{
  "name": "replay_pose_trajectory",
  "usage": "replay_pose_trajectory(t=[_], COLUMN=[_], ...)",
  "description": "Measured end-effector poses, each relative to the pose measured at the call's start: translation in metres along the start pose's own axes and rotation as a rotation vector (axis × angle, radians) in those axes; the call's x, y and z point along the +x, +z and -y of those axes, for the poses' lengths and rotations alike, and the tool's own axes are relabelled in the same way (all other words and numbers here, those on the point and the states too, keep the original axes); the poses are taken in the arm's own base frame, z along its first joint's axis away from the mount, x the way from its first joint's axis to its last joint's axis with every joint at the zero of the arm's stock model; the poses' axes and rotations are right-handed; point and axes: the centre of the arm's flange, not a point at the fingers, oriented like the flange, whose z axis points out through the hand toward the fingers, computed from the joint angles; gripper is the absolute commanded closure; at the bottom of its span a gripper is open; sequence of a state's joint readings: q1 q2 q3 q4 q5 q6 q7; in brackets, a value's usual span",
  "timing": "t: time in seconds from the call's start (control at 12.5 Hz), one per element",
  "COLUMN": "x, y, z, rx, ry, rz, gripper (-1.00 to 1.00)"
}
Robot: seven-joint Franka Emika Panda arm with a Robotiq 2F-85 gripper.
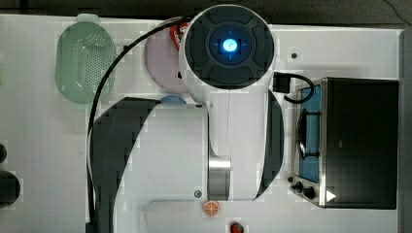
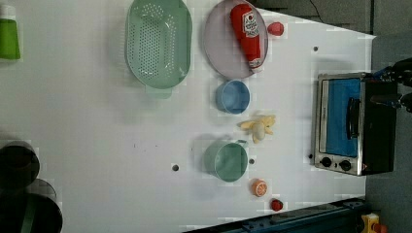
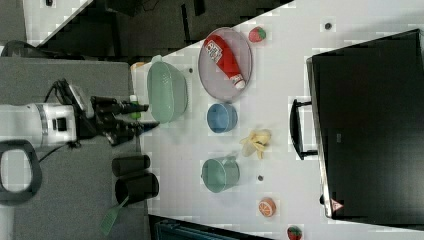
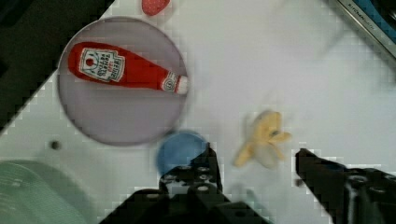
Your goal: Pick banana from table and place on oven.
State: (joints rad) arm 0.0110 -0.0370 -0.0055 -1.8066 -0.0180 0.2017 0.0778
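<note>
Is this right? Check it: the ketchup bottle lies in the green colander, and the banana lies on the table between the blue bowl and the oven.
Not quite. The ketchup bottle lies on the pinkish plate, not in the green colander, as the left view shows. The rest holds: the banana lies on the table between the blue bowl and the oven.

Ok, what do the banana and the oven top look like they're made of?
The banana looks like matte moulded plastic or rubber: pale, uniform colour, stiff splayed peel flaps. The oven top looks like black painted sheet metal, flat with a slight sheen; I can't be certain of either.
</note>
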Motion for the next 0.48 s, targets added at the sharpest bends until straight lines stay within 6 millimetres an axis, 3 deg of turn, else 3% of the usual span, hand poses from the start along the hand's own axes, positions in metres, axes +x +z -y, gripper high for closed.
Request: replay_pose_trajectory(t=[0.08,0.24,0.48], x=[-0.025,-0.065,-0.096], y=[0.006,-0.013,-0.088], z=[-0.034,-0.1,-0.145], rx=[-0.068,-0.099,0.033], ry=[0.005,0.031,0.051], rz=[0.058,0.082,-0.036], gripper=[-0.59,-0.99,-1.0])
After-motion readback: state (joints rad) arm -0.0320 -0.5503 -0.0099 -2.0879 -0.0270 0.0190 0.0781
